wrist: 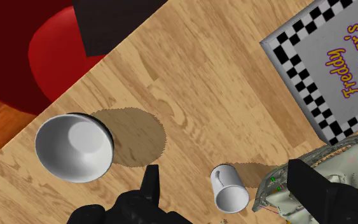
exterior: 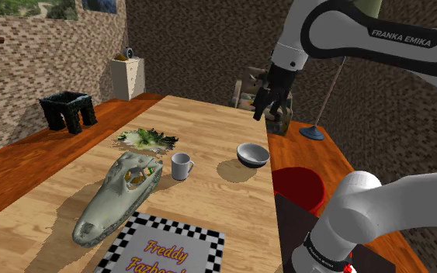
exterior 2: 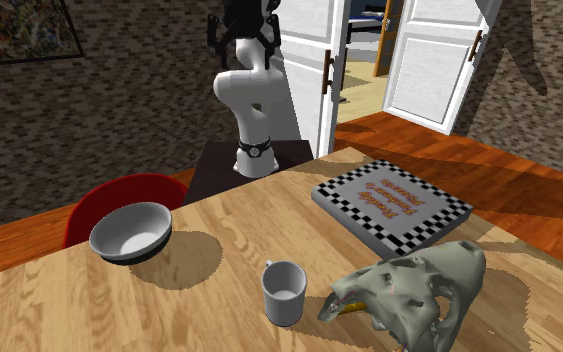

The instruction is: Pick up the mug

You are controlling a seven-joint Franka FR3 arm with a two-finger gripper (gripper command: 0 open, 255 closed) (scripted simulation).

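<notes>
Stand (exterior: 290,229): dark box nearest to us at the shoulder view's lower right, with the white arm mounted on it.
Checkered box (exterior: 170,248): we see it lying flat at the near edge of the wooden table (exterior: 209,116), at 6 o'clock from the mug in the shoulder view. It has a black-and-white border and orange lettering on the lid.
Skull (exterior: 119,194): pale, long-snouted animal skull lying on the table at 8 o'clock from the mug. Its broad end is just beside the mug, with a narrow gap between them.
Mug (exterior: 182,166): pale grey, upright and mouth up, near the middle of the table. In the shoulder view its handle points to 3 o'clock. We see nothing touching it.
Bowl (exterior: 253,154): pale inside and dark outside, near the mug at 3 o'clock from it.
Red round object (exterior: 298,186): off the table's edge, at 4 o'clock from the bowl.
Gripper (exterior: 269,108): high in the air, at about 12 o'clock from the bowl in the shoulder view. In the wrist view we find its fingers (wrist: 151,184) spread wide and released, with the mug far beneath and between them, untouched.
Leaf pile (exterior: 147,138): on the table at 10 o'clock from the mug.
Black stool (exterior: 69,110): farther out along that same 10 o'clock line.
</notes>
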